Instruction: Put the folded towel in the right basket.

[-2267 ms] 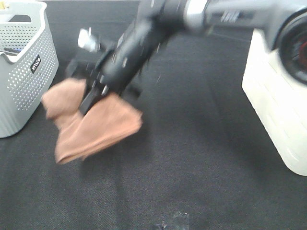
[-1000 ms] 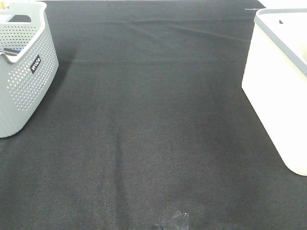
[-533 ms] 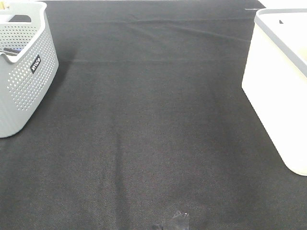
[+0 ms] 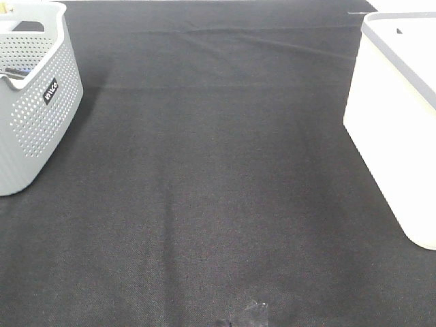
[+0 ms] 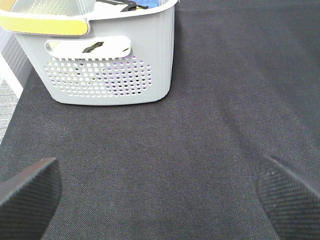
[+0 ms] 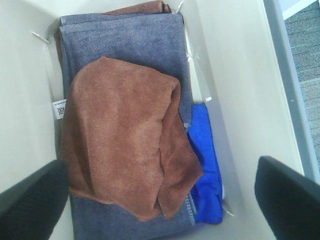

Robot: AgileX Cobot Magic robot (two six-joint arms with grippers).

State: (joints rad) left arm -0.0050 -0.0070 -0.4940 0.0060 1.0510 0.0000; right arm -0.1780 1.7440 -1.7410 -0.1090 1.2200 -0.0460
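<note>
The brown towel (image 6: 125,135) lies inside the right basket (image 6: 235,100) on a grey cloth (image 6: 125,35); above it the right gripper (image 6: 160,200) gapes wide, empty. The left gripper (image 5: 160,195) too.

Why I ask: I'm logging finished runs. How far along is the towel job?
Done: the brown towel lies inside the right basket, on a grey towel beside a blue cloth. In hand: nothing; the right gripper hangs open over it and the left gripper is open above the black table. Left: seemingly nothing but pulling the arm clear.
</note>
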